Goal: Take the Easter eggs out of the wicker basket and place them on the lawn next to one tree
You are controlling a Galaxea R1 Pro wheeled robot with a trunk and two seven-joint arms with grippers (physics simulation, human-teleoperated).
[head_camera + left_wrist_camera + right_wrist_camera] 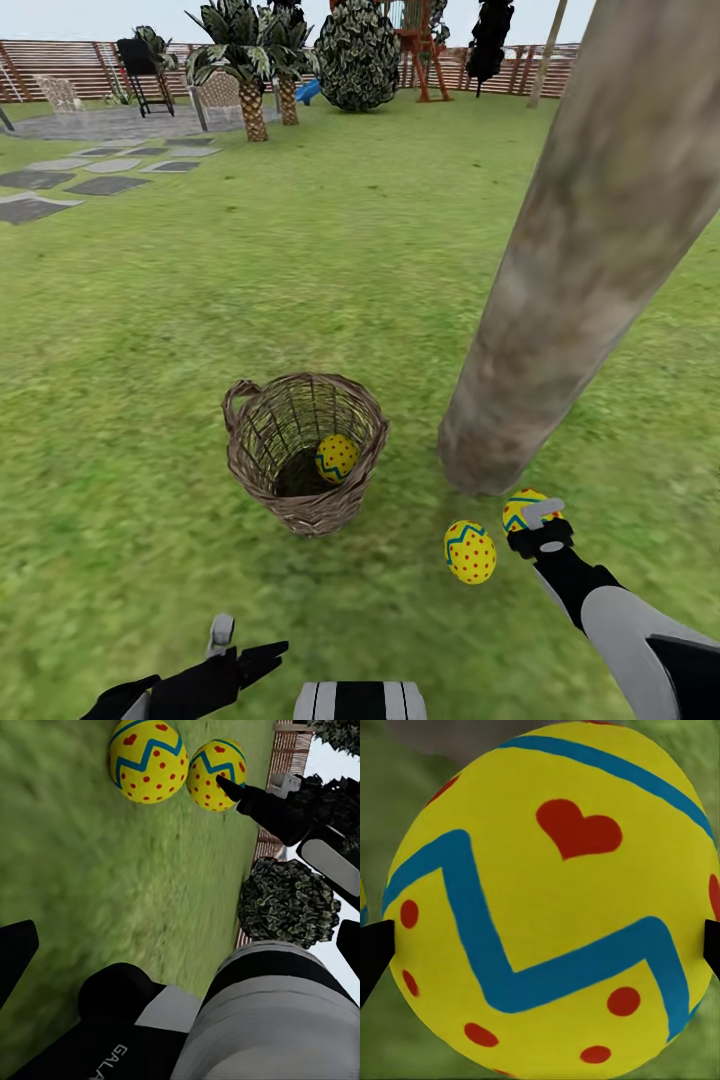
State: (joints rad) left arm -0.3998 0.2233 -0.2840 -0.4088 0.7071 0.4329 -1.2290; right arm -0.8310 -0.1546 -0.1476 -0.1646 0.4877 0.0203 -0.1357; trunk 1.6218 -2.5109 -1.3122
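Lawn: wide grass, carries all task items. Tree: thick pale mottled trunk, foot just right of basket.

Wicker basket: upright on lawn, beside trunk foot, handle loop at its left rim. One Easter egg inside, at bottom. Not cleared.

Egg no. 2: lies free on grass, near trunk foot. Judged placed.

Egg no. 3: at trunk foot, just beside egg no. 2. Right gripper sits at it; right wrist view has the egg between the two fingertips, tips at its sides. Contact vs. gap: cannot tell. Whether egg rests on grass or hangs: cannot tell.

Left gripper: low, near side of basket, fingers apart, empty.

Status: approx. 1 of 3 done, 2nd at delivery point pending release. Remaining: fetch last egg from basket, set by same tree.
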